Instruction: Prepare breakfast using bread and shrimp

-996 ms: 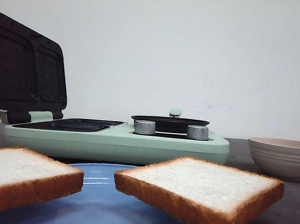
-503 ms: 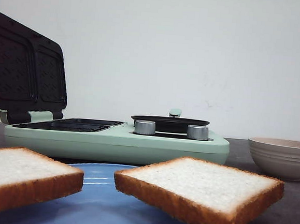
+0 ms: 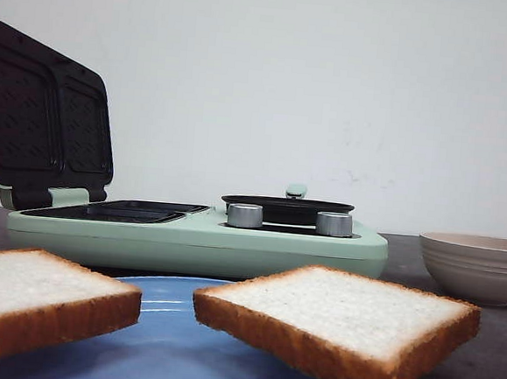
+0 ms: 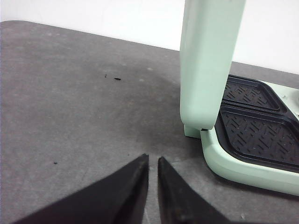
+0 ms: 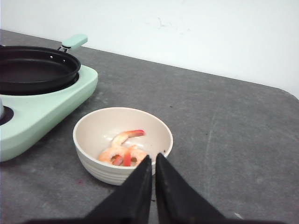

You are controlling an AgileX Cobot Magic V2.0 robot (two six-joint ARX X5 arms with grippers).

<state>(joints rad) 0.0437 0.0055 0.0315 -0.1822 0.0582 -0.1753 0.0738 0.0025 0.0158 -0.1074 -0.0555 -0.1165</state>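
Two slices of white bread lie on a blue plate [image 3: 171,350] at the front: one on the left [image 3: 34,300], one on the right [image 3: 349,320]. Pink shrimp [image 5: 122,150] lie in a cream bowl [image 5: 93,163], which also shows in the front view [image 3: 476,264] at the right. My left gripper [image 4: 153,159] is shut and empty, over bare table beside the open mint-green sandwich maker [image 4: 243,158]. My right gripper [image 5: 153,158] is shut and empty, just in front of the bowl's rim. Neither gripper shows in the front view.
The mint-green breakfast maker [image 3: 197,238] stands mid-table, its lid [image 3: 44,116] raised at the left over black grill plates [image 4: 254,126]. A black frying pan [image 5: 35,67] sits on its right side behind two metal knobs [image 3: 245,215]. A white wall stands behind the dark table [image 4: 70,116].
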